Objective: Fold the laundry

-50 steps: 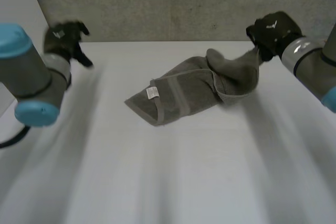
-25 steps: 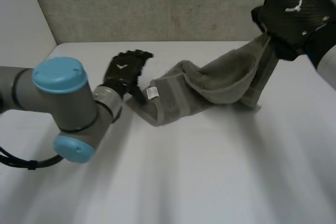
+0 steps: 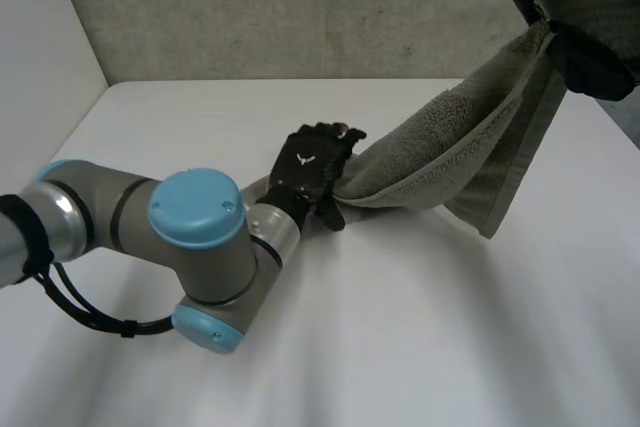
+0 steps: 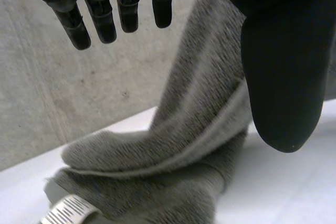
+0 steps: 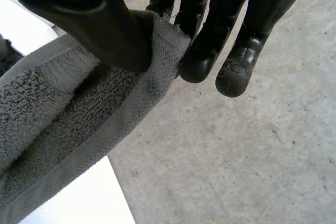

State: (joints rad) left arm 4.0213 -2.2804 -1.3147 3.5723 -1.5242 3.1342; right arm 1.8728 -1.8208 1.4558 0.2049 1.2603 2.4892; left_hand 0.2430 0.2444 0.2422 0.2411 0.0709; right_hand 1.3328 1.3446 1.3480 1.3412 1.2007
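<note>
A: Grey towel [image 3: 440, 152]: one end now lifted high, pinched between thumb and fingers of the right robot hand [image 3: 585, 7]; it hung lower half a second ago.
B: And the left robot hand [image 3: 312, 169]?
A: Moved in over the low end on the surface [image 3: 400, 327], fingers straight, gripping nothing. Towel stretched out; a second grasp looks next.

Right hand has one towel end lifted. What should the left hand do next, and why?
Probably close the left hand on the towel, low end by the label: that hand's fingers are open there, while the right hand pinches the other end high.
</note>
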